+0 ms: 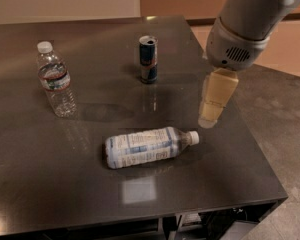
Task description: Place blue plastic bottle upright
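The blue plastic bottle (149,146) lies on its side near the front middle of the dark table (35,184), its white cap pointing right. My gripper (213,109) hangs from the grey arm at the upper right, above the table's right part. It is just up and to the right of the bottle's cap, not touching it. Nothing is in the gripper.
A clear water bottle (55,79) with a red-edged label stands upright at the left. A small blue-and-silver can (148,59) stands upright at the back middle. The table's right edge runs just right of the gripper, with floor beyond.
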You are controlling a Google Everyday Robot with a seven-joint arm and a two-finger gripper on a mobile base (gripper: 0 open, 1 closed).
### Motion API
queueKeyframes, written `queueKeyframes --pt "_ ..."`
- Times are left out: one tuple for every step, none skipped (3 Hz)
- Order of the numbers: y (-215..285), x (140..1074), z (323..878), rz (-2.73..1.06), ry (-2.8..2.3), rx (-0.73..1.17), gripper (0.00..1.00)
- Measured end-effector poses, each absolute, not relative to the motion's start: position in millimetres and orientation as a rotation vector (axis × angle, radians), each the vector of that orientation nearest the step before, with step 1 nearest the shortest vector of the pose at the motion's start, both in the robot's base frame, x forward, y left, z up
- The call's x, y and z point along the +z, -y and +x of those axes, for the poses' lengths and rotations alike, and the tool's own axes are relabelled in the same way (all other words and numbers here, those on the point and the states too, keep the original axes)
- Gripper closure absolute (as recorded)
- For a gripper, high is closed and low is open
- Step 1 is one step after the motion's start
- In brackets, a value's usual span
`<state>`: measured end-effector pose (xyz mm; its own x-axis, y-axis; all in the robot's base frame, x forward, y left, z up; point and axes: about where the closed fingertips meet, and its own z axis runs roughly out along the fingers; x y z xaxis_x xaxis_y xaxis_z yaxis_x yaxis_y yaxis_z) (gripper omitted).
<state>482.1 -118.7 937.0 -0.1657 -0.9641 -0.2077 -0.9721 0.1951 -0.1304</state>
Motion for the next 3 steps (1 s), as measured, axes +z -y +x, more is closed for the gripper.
queueKeyframes --pt "98.5 924.4 482.4 -1.907 -2.192 0.082 0.0" --pt "79.8 908.7 475.4 -1.998 -2.14 0.095 0.0" --pt "63.7 892.2 463.4 -2.101 -2.083 0.116 0.0"
